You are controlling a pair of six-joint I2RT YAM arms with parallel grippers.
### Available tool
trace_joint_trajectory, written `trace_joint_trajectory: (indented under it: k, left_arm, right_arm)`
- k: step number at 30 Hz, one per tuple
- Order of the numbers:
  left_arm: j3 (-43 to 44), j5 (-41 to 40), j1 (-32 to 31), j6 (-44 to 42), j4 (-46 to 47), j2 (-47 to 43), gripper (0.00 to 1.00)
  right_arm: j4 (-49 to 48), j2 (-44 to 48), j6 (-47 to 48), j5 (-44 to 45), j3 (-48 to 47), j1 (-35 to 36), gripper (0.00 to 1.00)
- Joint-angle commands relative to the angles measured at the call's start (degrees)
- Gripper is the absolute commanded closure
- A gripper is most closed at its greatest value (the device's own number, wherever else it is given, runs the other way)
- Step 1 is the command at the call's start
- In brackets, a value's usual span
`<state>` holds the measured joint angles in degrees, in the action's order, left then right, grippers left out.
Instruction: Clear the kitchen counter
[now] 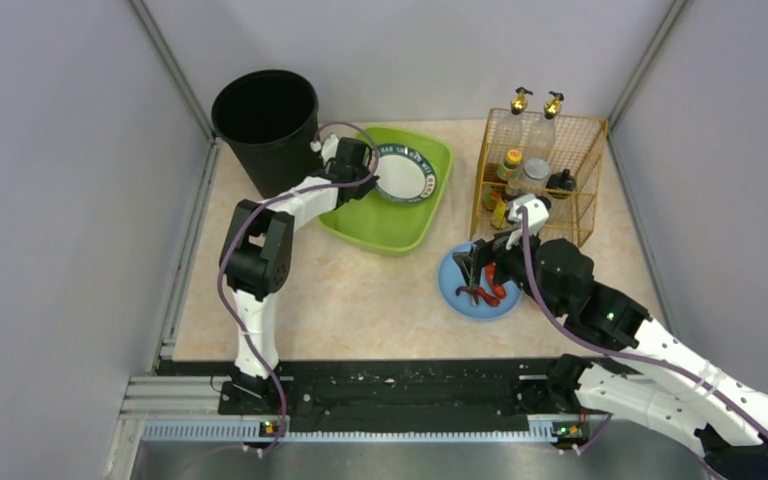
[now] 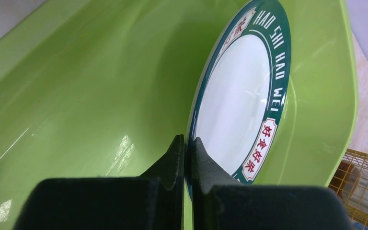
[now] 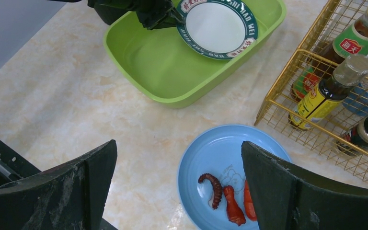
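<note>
Far left corner: black bin, upright on the counter, just beside the tray.

Left gripper: reaches over the tray's far end, clamped on the rim of the plate, one finger on each face. The plate is white with a dark green band (red and white lettering round it), and it is tilted inside the tray. Cannot tell whether its lower edge touches the tray floor.

Tray: green, rectangular, sits on the counter's far middle, between bin and rack.

Counter: pale marbled top fills the whole work area, running from the black rail at the near edge to the back wall. It carries the bin, tray, blue plate and rack.

Blue plate: flat on the counter, right of centre, near the rack's front corner. A few red and brown pieces of food lie on it.

Right gripper: hangs above the blue plate, jaws spread wide, nothing between them.

Rack: gold wire, at the far right of the counter, with several bottles standing inside.
</note>
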<state>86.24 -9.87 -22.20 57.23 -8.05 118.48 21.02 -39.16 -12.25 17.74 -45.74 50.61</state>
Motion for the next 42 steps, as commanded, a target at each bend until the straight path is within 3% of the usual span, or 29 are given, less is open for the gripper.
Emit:
trace_joint_trajectory:
  k: [1,4,8,16,33,42]
  left_arm:
    - [1.57,-0.92,0.25,0.83,3.06,0.8,0.92]
    - [0.56,-0.13,0.31,0.08,2.92,0.72,0.69]
    - [-0.79,0.63,0.35,-0.93,2.16,-0.42,0.5]
    - [-3.87,3.04,0.39,-4.65,-0.71,-5.13,0.3]
    - [-18.33,14.52,-0.81,-14.75,-4.26,-29.16,0.24]
    - [-27.13,18.48,-6.88,-16.91,-4.72,-42.7,0.2]
  right_arm:
    - [-0.85,0.13,-0.84,0.37,-0.14,0.57,0.01]
    - [-0.37,0.08,-0.98,0.41,-0.07,0.62,0.01]
    - [0.34,0.06,-1.6,0.89,0.2,0.54,0.01]
    - [1.42,-0.02,-2.2,1.59,-0.09,0.6,0.01]
    - [2.3,-0.05,-2.52,4.29,-0.14,0.61,0.01]
    - [0.52,-1.21,-3.33,6.7,1.16,0.58,0.01]
